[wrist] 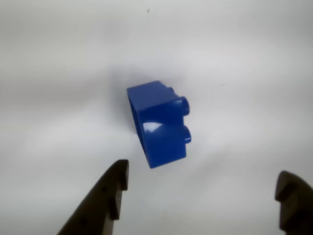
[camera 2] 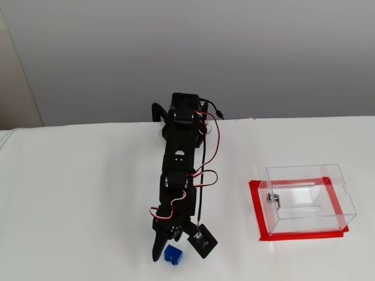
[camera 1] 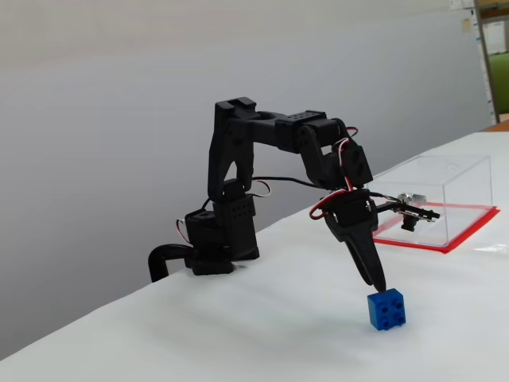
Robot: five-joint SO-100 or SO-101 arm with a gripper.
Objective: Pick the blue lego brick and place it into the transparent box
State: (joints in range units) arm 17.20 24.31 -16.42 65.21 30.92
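blue brick: brick (wrist: 159, 123) sits on the white table (wrist: 58, 73), near the front edge in a fixed view (camera 2: 172, 254); in the other fixed view (camera 1: 386, 309) its studs face the camera, so it lies on its side.
end effector state: fingers spread wide apart, nothing between them; wrist view shows one black finger (wrist: 105, 196) at lower left and the other (wrist: 296, 198) at lower right, bare table between.
end effector place: end effector (camera 1: 374, 278) hangs nose-down just above and beside the brick; a fingertip looks close to the brick's top corner, contact cannot be told.
key relation: in the wrist view the brick lies ahead of the fingertips, above the gap and nearer the left finger; not yet between the fingers.
brick axis: nearly cube-like, no clear long axis; wrist view shows the studs pointing right, toward the right finger's side, and the body skewed to the finger line.
judgement: the close would likely land on the stud face and the face opposite; the end effector needs to go forward and down, a touch left, so the brick sits between the fingers.
risk: left finger may clip the brick and push it.
box: clear box (camera 2: 307, 199) on a red-edged base, well apart toward the right edge of the table in a fixed view; nothing blue inside.
task stage: reach, grasp not yet made.
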